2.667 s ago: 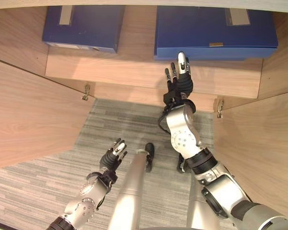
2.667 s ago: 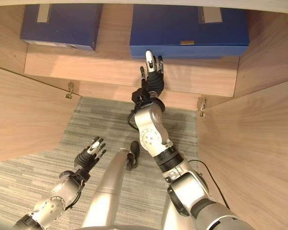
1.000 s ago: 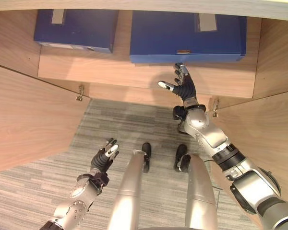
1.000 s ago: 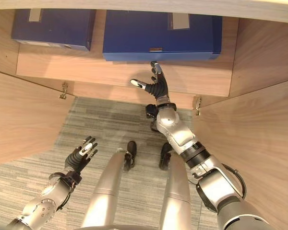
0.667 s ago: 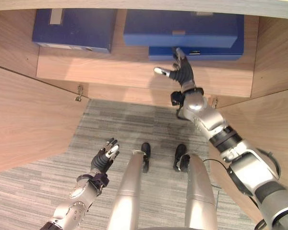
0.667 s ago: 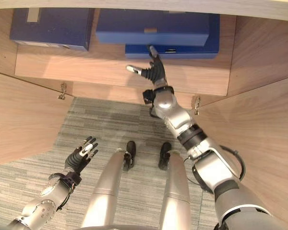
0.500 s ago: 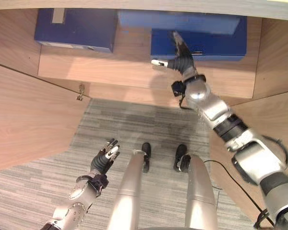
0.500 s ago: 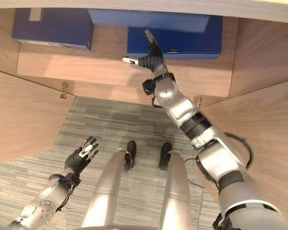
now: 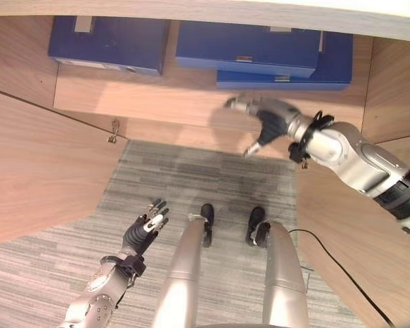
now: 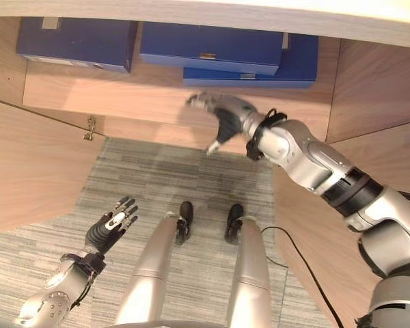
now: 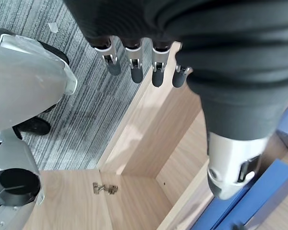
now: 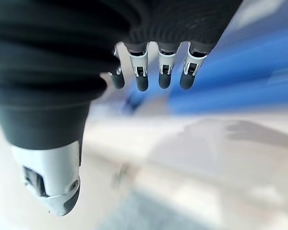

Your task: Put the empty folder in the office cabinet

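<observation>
The empty folder [image 9: 246, 48], a flat blue one, lies inside the office cabinet [image 9: 191, 102] on its wooden shelf, stacked crookedly on top of a second blue folder [image 9: 328, 65] whose edge sticks out toward 3 o'clock. A third blue folder [image 9: 109, 44] lies apart at 9 o'clock of the stack, on the same shelf.

The right robot hand [image 9: 270, 123] hovers in front of the shelf edge, at about 6 o'clock of the stack and clear of it. Its fingers are spread and straight, thumb pointing away, and it has hold of nothing. Its own wrist view shows the fingers [image 12: 141, 72] extended with blue folders blurred beyond them.

The left robot hand [image 9: 142, 229] hangs low over the grey carpet [image 9: 55, 273], well apart from the cabinet at 7 o'clock, with fingers loosely spread and holding nothing.

Pale labels sit on the folders [image 9: 83, 24], but any writing is too small to read. Both cabinet doors [image 9: 34, 171] stand open.
</observation>
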Robot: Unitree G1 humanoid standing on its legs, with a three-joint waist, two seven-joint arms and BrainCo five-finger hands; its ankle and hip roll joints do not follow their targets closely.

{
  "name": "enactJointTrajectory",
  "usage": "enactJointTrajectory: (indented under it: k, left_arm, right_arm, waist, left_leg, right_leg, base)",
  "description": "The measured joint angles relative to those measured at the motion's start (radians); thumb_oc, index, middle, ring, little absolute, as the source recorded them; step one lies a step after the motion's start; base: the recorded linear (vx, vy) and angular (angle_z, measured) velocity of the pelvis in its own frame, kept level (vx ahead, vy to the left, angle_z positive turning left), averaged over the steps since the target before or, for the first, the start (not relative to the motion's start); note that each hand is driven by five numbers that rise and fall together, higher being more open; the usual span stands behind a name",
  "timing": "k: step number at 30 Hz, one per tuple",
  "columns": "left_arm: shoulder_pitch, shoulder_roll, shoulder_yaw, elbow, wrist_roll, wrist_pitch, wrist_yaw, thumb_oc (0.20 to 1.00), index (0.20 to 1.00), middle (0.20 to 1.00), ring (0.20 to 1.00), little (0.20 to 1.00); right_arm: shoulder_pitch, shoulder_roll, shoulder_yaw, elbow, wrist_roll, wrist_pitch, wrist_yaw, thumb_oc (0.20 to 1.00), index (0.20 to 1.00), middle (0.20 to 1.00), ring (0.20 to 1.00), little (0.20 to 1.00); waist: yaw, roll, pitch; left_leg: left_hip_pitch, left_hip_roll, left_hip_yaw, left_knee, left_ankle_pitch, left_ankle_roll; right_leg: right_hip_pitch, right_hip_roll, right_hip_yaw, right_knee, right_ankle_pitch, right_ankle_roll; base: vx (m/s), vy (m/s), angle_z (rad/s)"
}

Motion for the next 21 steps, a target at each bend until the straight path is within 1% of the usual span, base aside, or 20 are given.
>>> enactJointTrajectory:
  k: [3,5,7,10,15,16,18,19,20,21]
  left_arm:
    - [0.0,-0.001,0.0,-0.015,0.0,0.0,-0.018,1.0,1.0,1.0,1.0,1.0]
    - [0.0,-0.001,0.0,-0.02,0.0,-0.001,-0.023,1.0,1.0,1.0,1.0,1.0]
    - [-0.001,-0.001,-0.001,-0.02,0.0,-0.001,-0.028,1.0,1.0,1.0,1.0,1.0]
    - [0.0,0.001,-0.001,-0.02,-0.001,-0.001,-0.034,1.0,1.0,1.0,1.0,1.0]
    - [-0.001,0.005,-0.001,-0.02,-0.003,-0.001,-0.052,1.0,1.0,1.0,1.0,1.0]
    - [0.0,0.005,-0.001,-0.02,-0.004,-0.002,-0.052,1.0,1.0,1.0,1.0,1.0]
    - [0.004,0.003,0.001,-0.017,-0.004,-0.003,-0.051,1.0,1.0,1.0,1.0,1.0]
    - [0.004,-0.001,0.002,-0.015,-0.004,-0.004,-0.051,1.0,1.0,1.0,1.0,1.0]
    - [0.004,-0.003,0.001,-0.013,-0.004,-0.005,-0.049,1.0,1.0,1.0,1.0,1.0]
    - [0.004,-0.006,0.003,-0.011,-0.004,-0.006,-0.048,1.0,1.0,1.0,1.0,1.0]
  right_arm:
    - [-0.002,-0.034,0.04,-0.001,0.002,-0.015,0.071,1.0,1.0,1.0,1.0,1.0]
    - [-0.006,-0.06,0.055,-0.007,0.01,-0.02,0.09,1.0,1.0,1.0,1.0,1.0]
    - [-0.036,-0.088,0.085,-0.026,0.053,-0.021,0.118,1.0,1.0,1.0,1.0,1.0]
    - [-0.056,-0.121,0.115,-0.084,0.164,-0.026,0.157,1.0,1.0,1.0,1.0,1.0]
    - [-0.057,-0.125,0.127,-0.089,0.24,-0.026,0.172,1.0,1.0,1.0,1.0,1.0]
    - [-0.046,-0.134,0.112,-0.089,0.246,-0.028,0.165,1.0,1.0,1.0,1.0,1.0]
    - [0.04,-0.149,-0.004,-0.088,0.244,-0.042,0.117,1.0,1.0,1.0,1.0,1.0]
    - [0.099,-0.147,-0.086,-0.078,0.244,-0.047,0.086,1.0,1.0,1.0,1.0,1.0]
    - [0.126,-0.149,-0.128,-0.072,0.242,-0.042,0.064,1.0,1.0,1.0,1.0,1.0]
    - [0.174,-0.147,-0.195,-0.07,0.234,-0.045,0.029,1.0,1.0,1.0,1.0,1.0]
  waist:
    - [0.002,0.0,0.0]
    - [0.004,0.0,0.0]
    - [0.003,-0.002,-0.001]
    - [0.005,-0.009,-0.006]
    - [0.006,-0.014,-0.009]
    - [0.003,-0.014,-0.009]
    - [0.001,-0.015,-0.009]
    - [0.002,-0.015,-0.009]
    - [0.002,-0.015,-0.009]
    - [0.0,-0.015,-0.01]
  left_leg:
    - [0.0,-0.002,0.0,-0.002,0.001,0.001]
    - [0.0,-0.002,0.001,-0.002,0.001,0.002]
    - [-0.001,-0.003,0.002,-0.003,0.001,0.002]
    - [0.0,-0.003,0.001,-0.007,0.002,0.002]
    - [0.001,-0.003,0.002,-0.009,0.002,0.002]
    - [0.002,-0.003,0.003,-0.01,0.003,0.003]
    - [0.003,-0.004,0.005,-0.013,0.003,0.004]
    - [0.004,-0.004,0.004,-0.014,0.003,0.004]
    - [0.004,-0.004,0.004,-0.013,0.003,0.004]
    - [0.004,-0.005,0.005,-0.014,0.003,0.005]
  right_leg:
    - [0.0,-0.003,-0.001,0.0,0.0,0.0]
    - [0.0,-0.004,-0.001,-0.001,0.0,0.0]
    - [0.0,-0.006,-0.002,-0.001,0.0,0.001]
    - [0.0,-0.006,-0.003,-0.004,0.0,0.001]
    - [0.001,-0.007,-0.003,-0.005,0.0,0.001]
    - [0.001,-0.007,-0.002,-0.007,0.0,0.001]
    - [0.001,-0.008,-0.001,-0.011,0.001,0.002]
    - [0.003,-0.008,-0.002,-0.013,0.001,0.002]
    - [0.003,-0.008,-0.002,-0.013,0.001,0.002]
    - [0.004,-0.008,-0.002,-0.015,0.002,0.003]
  base:
    - [0.0,0.0,0.0]
    - [0.0,0.0,0.0]
    - [0.0,0.0,0.0]
    - [0.0,0.0,0.0]
    - [0.0,0.0,0.0]
    - [0.0,0.0,0.0]
    - [0.0,0.0,0.0]
    - [0.0,0.0,0.0]
    - [0.0,0.0,0.0]
    - [0.0,0.0,0.0]
